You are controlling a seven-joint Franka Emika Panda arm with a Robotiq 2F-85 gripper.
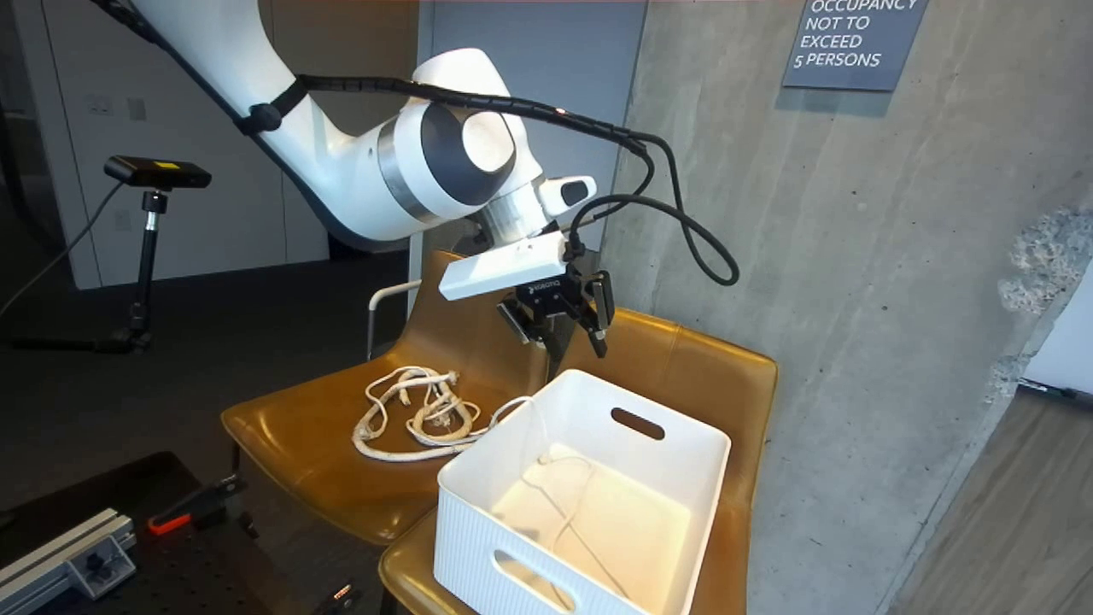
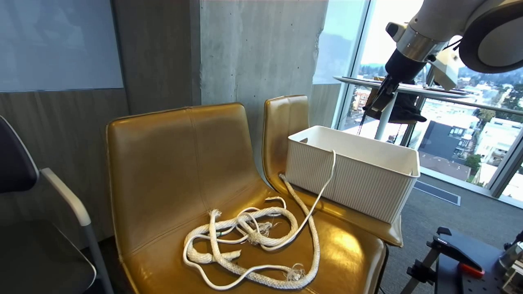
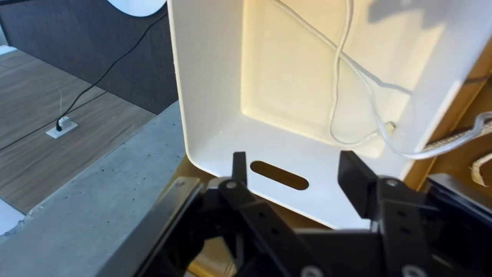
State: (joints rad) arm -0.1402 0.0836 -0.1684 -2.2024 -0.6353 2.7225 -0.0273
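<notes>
Brown chair: white bin, ribbed outside, smooth inside.

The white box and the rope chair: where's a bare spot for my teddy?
Inside the white box, bare floor lies between the white cord and the side by the concrete wall. The opposite side is crossed by the cord. On the chair, rope crowds the middle, with bare seat between it and the front edge.

Bin on a chair, cord partly inside, rope on the neighbouring chair
</notes>
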